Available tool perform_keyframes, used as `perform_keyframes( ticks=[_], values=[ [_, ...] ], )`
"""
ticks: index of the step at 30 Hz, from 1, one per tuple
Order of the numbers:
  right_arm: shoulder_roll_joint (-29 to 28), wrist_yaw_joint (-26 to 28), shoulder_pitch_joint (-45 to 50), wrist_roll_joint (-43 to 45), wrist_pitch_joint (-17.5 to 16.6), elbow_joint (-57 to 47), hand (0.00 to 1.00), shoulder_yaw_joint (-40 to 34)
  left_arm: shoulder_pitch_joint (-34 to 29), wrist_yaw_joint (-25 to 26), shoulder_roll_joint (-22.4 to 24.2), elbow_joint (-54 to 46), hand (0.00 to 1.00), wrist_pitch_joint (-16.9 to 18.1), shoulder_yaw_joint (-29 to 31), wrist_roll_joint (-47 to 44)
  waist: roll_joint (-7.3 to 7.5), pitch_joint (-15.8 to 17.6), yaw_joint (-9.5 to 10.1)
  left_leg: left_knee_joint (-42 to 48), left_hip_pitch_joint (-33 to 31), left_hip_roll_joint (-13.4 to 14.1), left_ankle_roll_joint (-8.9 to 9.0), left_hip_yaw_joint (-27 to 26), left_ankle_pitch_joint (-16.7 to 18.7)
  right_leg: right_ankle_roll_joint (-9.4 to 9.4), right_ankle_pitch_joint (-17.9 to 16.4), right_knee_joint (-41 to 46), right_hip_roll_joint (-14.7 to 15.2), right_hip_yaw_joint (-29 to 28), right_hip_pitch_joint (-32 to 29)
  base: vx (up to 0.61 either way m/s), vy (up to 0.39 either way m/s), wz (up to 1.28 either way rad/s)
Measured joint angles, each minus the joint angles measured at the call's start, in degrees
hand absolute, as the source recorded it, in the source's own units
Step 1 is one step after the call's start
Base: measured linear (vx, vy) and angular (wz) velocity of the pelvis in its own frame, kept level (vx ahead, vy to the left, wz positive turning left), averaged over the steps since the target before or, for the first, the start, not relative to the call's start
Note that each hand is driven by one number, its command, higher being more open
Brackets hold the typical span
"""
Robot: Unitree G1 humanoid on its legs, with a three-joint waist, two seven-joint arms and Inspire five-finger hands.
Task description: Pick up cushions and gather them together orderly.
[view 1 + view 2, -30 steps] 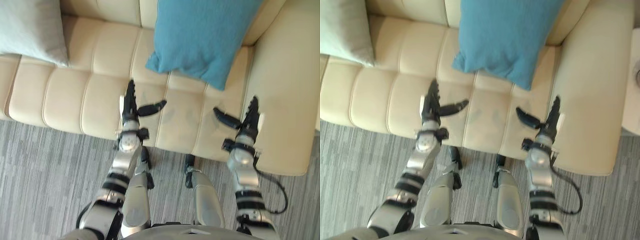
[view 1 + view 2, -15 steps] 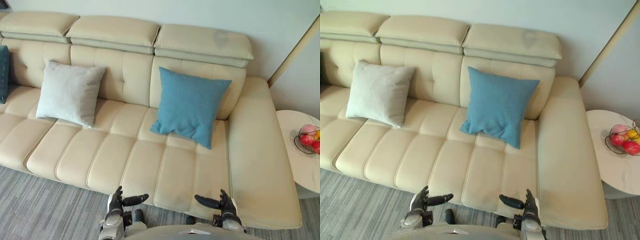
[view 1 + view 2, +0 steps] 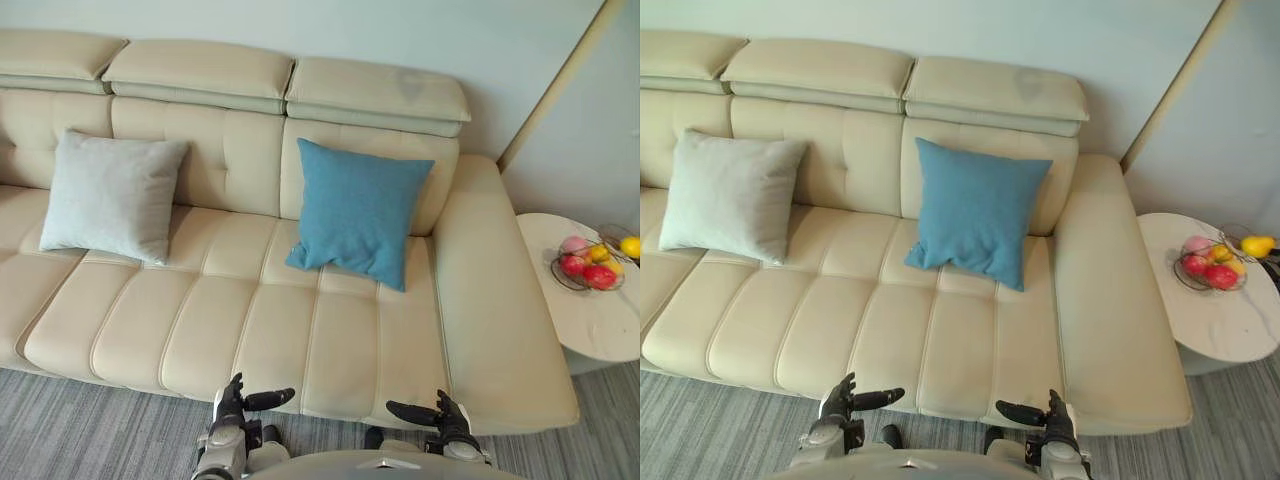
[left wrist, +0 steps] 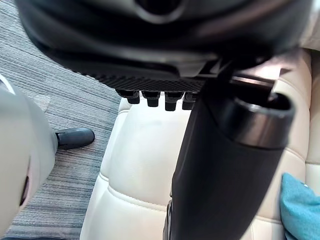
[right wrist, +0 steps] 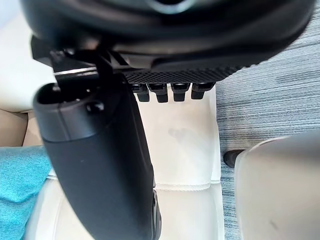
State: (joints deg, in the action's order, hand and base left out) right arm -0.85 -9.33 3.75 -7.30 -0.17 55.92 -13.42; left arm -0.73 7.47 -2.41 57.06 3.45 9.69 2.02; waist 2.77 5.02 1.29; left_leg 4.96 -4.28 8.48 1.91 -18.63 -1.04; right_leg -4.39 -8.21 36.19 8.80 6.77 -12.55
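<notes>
Still low at the front edge of the sofa (image 3: 270,340), the left hand (image 3: 232,397) and the right hand (image 3: 447,412) hang relaxed as before. Their fingers are straight, their thumbs point toward each other, and they hold nothing. Since half a second ago the head camera has swung a little to the robot's right, so the whole picture has slid; the cushions themselves have not moved. The blue cushion (image 3: 360,212) leans on the backrest near the armrest, and the grey cushion (image 3: 108,195) leans likewise, well apart to its left. More of the round side table (image 3: 600,335) and its fruit basket (image 3: 588,270) now shows.
</notes>
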Motion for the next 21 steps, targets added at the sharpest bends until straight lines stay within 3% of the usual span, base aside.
perform_keyframes(
  ticks=[3, 4, 5, 7, 10, 12, 13, 15, 16, 17, 18, 21],
  values=[
    [-0.16, 0.03, -0.09, 0.07, 0.05, 0.02, 1.0, 0.1, -1.27, 0.02, -0.17, -2.89, 1.0, 0.05, -0.25, 0.39, 0.71, -0.48, 0.29, 4.5, -2.91, -0.1, 0.04, 1.76, 0.08, -2.96, -1.67, 11.02, 0.21, -0.42, 1.86, -0.09, -0.161, 0.31],
    [-0.1, 0.02, -0.9, 0.08, 0.02, 0.01, 1.0, 0.15, -1.19, 0.26, -0.23, -3.51, 1.0, 0.08, 0.32, 0.38, 1.6, -0.89, 0.97, 6.85, -5.23, -0.15, 0.2, 1.95, -0.08, -3.95, -3.54, 7.06, 0.01, -0.63, 3.24, -0.11, -0.238, 0.14],
    [0.09, 0.02, -1.43, 0.08, 0.0, -0.01, 1.0, 0.09, -1.07, 0.57, -0.05, -3.56, 1.0, 0.03, 0.41, 0.37, 1.22, -0.67, 1.38, 7.98, -6.37, 0.28, 0.21, 2.03, -0.15, -3.55, -4.99, 4.7, -0.64, -0.41, 3.99, -0.15, -0.215, -0.09],
    [0.75, -0.39, -2.97, 0.12, -0.03, -0.25, 1.0, -0.04, -1.43, 0.89, 0.75, -3.63, 1.0, -0.01, 0.18, 0.36, -1.16, -0.61, 2.91, 8.59, -9.24, 2.13, 0.98, 1.95, -1.62, 0.35, -7.58, -4.55, -3.48, 0.84, 6.45, -0.18, -0.167, -0.19],
    [0.88, -1.34, -3.6, 0.23, -0.1, -0.64, 1.0, 0.19, -1.57, 0.76, 1.67, -3.6, 1.0, -0.27, -0.76, 0.32, -3.06, 0.1, 3.29, 6.64, -11.71, 3.51, 2.09, 3.76, -5.47, 1.85, -8.89, -14.27, -6.19, 2.63, 9.22, -0.28, -0.173, 0.18],
    [1.03, -2.09, -2.25, 0.61, 0.07, -0.82, 1.0, 1.01, -1.7, 0.7, 1.97, -3.76, 1.0, -0.25, -2.38, 0.34, -4.28, 0.85, 3.01, 3.56, -11.57, 3.9, 2.74, 5.96, -8.77, 2.88, -8.26, -13.79, -7.24, 5.68, 8.93, -0.3, -0.073, 0.57],
    [0.9, -2.19, -1.92, 0.66, 0.2, -0.79, 1.0, 1.12, -1.53, 0.67, 2.11, -4.21, 1.0, -0.27, -2.37, 0.33, -4.22, 1.0, 2.9, 3.14, -11.98, 3.85, 3.41, 6.04, -7.92, 4.55, -7.88, -13.79, -6.76, 7.21, 8.33, -0.26, -0.014, 0.47],
    [0.68, -2.51, -1.91, 0.67, 0.27, -0.79, 1.0, 1.1, -1.35, 0.7, 2.16, -4.62, 1.0, -0.28, -2.3, 0.33, -3.68, 1.48, 2.83, 7.76, -12.86, 3.67, 3.15, 6.61, -6.62, 5.24, -7.21, -13.76, -5.79, 7.97, 7.66, -0.2, 0.027, 0.34],
    [0.87, -2.72, -1.92, 0.67, 0.29, -0.87, 1.0, 1.11, -1.17, 0.78, 2.23, -4.68, 1.0, -0.27, -2.3, 0.34, -3.24, 1.73, 2.68, 14.82, -12.72, 2.52, 2.26, 7.18, -0.52, 4.76, -6.32, -13.74, -4.13, 8.44, 6.96, -0.15, 0.097, 0.22],
    [0.94, -2.73, -1.94, 0.67, 0.29, -0.89, 1.0, 1.11, -1.12, 0.79, 2.25, -4.7, 1.0, -0.25, -2.29, 0.35, -3.1, 1.75, 2.59, 17.23, -12.53, 2.27, 2.24, 7.53, 1.62, 4.5, -5.99, -13.71, -3.58, 8.46, 6.63, -0.2, 0.203, 0.22],
    [0.98, -2.67, -1.97, 0.66, 0.25, -1.28, 1.0, 1.12, -1.25, 0.99, 2.66, -4.6, 1.0, -0.27, -2.0, 0.38, -3.27, 1.65, 2.42, 24.02, -11.01, 2.13, 2.71, 9.82, 8.8, 3.39, -4.84, -13.44, -2.38, 8.06, 5.35, -0.17, 0.266, 0.04],
    [0.57, -2.45, -2.07, 0.65, 0.21, -1.35, 1.0, 0.93, -1.5, 0.96, 2.96, -4.32, 1.0, -0.3, -1.5, 0.53, -3.95, 1.29, 2.33, 23.44, -7.67, 1.88, 3.89, 11.73, 13.74, 1.61, -3.65, -13.22, -2.05, 6.75, 4.47, -0.09, 0.189, -0.13]
  ],
)
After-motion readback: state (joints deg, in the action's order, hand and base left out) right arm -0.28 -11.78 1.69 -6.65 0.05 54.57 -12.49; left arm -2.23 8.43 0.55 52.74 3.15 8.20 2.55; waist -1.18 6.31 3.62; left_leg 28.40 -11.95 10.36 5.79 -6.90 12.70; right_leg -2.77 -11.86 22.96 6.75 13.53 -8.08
